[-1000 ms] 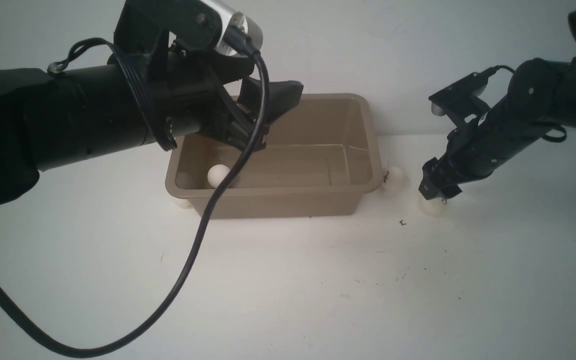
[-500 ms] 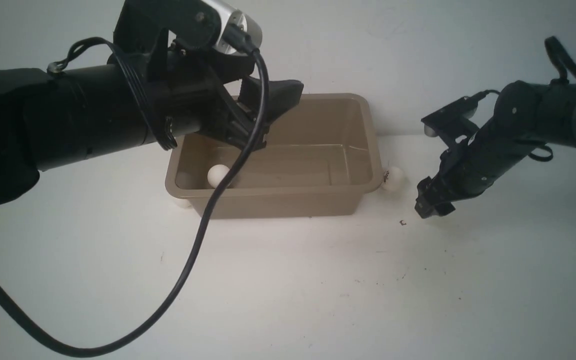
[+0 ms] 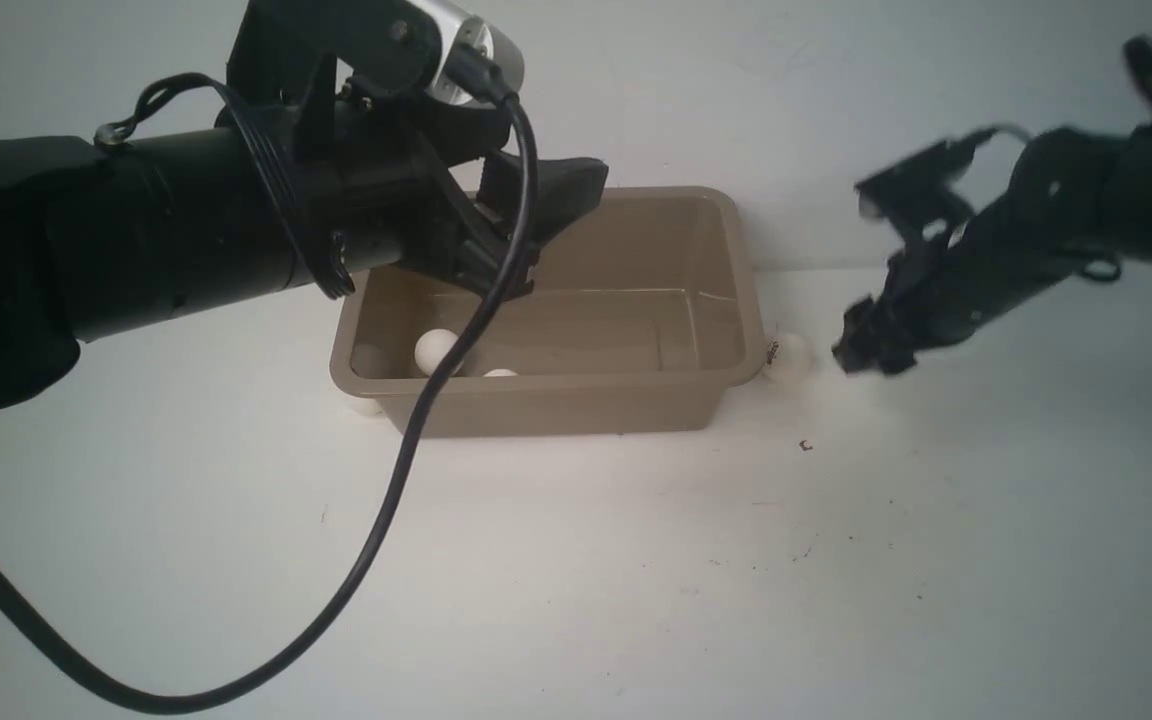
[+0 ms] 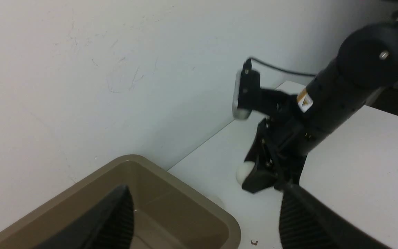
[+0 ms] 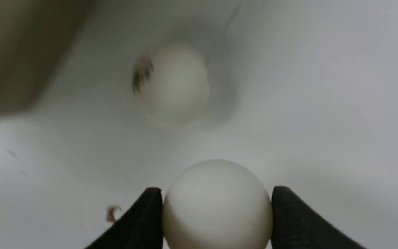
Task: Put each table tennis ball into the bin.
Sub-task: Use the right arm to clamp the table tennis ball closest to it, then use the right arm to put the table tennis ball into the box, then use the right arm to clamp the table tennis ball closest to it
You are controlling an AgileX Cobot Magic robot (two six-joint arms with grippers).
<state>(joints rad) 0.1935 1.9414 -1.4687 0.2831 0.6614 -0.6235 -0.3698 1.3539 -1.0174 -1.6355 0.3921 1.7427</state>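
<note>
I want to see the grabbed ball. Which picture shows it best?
The right wrist view: the ball sits big and clear in the right pincer. The left wrist view shows only a sliver; the front view hides it.

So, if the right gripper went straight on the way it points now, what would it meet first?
Probably the small white table tennis ball with a dark mark, beside the grey-brown plastic bin. The plain white ball held in the right gripper would touch it first, though depth is unclear.

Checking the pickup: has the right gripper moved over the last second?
Yes. The right gripper, shut on a ball, has lifted upward, judged against the bin.
</note>
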